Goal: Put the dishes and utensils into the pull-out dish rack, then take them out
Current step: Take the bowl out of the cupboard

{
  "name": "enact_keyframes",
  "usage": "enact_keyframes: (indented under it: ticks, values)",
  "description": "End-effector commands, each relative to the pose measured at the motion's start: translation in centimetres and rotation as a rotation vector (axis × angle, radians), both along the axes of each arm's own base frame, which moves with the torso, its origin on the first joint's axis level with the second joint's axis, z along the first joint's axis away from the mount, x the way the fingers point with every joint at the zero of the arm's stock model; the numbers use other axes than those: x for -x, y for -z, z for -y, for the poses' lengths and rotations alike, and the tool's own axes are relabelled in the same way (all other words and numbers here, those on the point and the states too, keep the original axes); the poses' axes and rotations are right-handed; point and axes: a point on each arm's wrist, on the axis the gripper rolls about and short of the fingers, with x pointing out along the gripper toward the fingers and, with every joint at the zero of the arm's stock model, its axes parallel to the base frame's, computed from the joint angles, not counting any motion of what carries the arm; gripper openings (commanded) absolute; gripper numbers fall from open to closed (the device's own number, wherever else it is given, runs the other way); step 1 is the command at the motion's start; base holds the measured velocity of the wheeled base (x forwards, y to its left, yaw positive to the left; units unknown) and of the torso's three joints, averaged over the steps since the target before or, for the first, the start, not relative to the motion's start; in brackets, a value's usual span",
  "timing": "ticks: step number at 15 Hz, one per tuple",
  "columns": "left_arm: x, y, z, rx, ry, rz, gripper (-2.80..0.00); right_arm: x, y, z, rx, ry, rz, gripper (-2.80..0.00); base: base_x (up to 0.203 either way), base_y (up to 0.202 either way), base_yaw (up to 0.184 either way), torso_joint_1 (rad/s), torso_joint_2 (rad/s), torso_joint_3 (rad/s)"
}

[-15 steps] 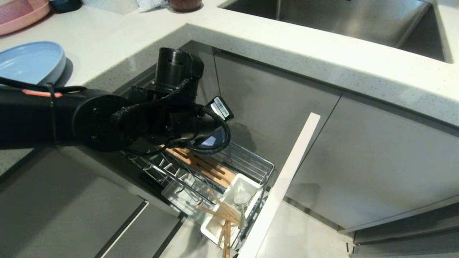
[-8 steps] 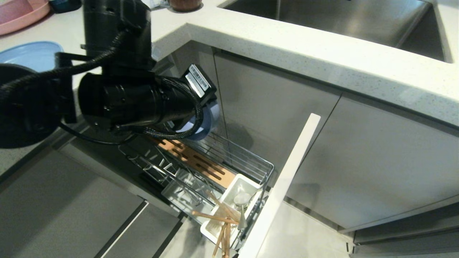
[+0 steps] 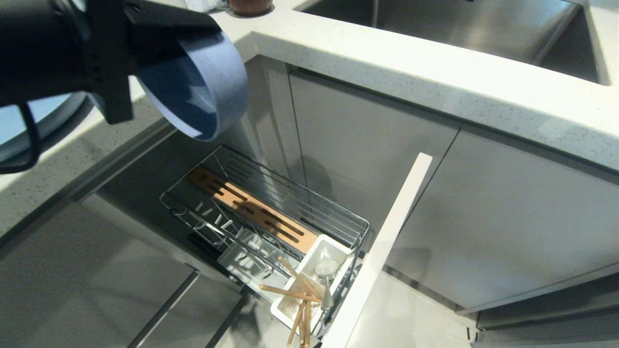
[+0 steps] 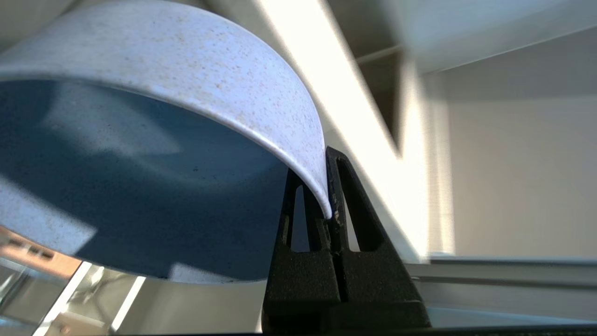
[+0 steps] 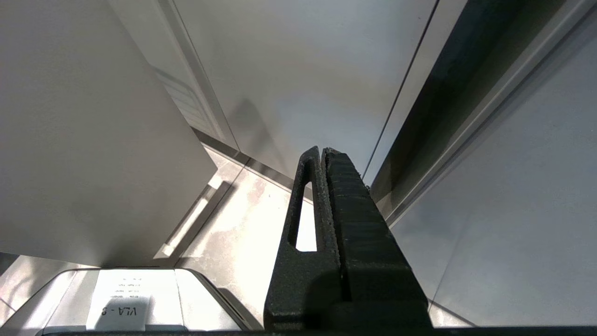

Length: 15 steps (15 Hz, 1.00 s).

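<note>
Left gripper [image 4: 329, 186], its fingers pinched on the rim of the light-blue bowl [image 3: 198, 87], holds the bowl tilted in the air above the far end of the pull-out dish rack [image 3: 271, 212] and level with the countertop [image 3: 411, 58]. The rack stands drawn out from its cabinet; no dish sits among its prongs or on its wooden strip [image 3: 251, 212]. At the rack's near end, the white utensil cup [image 3: 314, 280] contains the wooden chopsticks [image 3: 295, 299] and a silver metal spoon [image 3: 326, 278]; a fork cannot be made out. The light-blue plate [image 3: 29, 130] lies on the countertop beyond the rack's far end, partly hidden by the arm. Judged stage: unloading is under way, with the dishes out of the rack and the utensils left to remove. Right gripper [image 5: 322, 154], pressed closed and empty, hangs parked beside the cabinet fronts.
</note>
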Motion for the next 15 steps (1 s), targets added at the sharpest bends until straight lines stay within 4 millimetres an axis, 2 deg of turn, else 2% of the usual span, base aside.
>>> enact_keyframes:
  ticks: [1, 4, 9, 12, 15]
  values:
    - [3.3, -2.3, -4.1, 0.083, -0.005, 0.110, -2.80, 0.0, 0.0, 0.0, 0.000, 0.000, 0.002, -2.80, 0.000, 0.000, 0.000, 0.000, 0.00, 0.000]
    - [5.1, -3.5, -7.2, 0.091, -0.079, 0.217, -2.80, 0.0, 0.0, 0.0, 0.000, 0.000, 0.001, -2.80, 0.000, 0.000, 0.000, 0.000, 0.00, 0.000]
    - [7.9, -4.8, -11.2, 0.074, -0.237, 0.376, -2.80, 0.0, 0.0, 0.0, 0.000, 0.000, 0.001, -2.80, 0.000, 0.000, 0.000, 0.000, 0.00, 0.000]
    - [8.9, -5.1, -12.3, 0.005, -0.363, 0.448, -2.80, 0.0, 0.0, 0.0, 0.000, 0.000, 0.002, -2.80, 0.000, 0.000, 0.000, 0.000, 0.00, 0.000]
    - [8.4, -4.9, -12.4, -0.107, -0.509, 0.453, -2.80, 0.0, 0.0, 0.0, 0.000, 0.000, 0.001, -2.80, 0.000, 0.000, 0.000, 0.000, 0.00, 0.000]
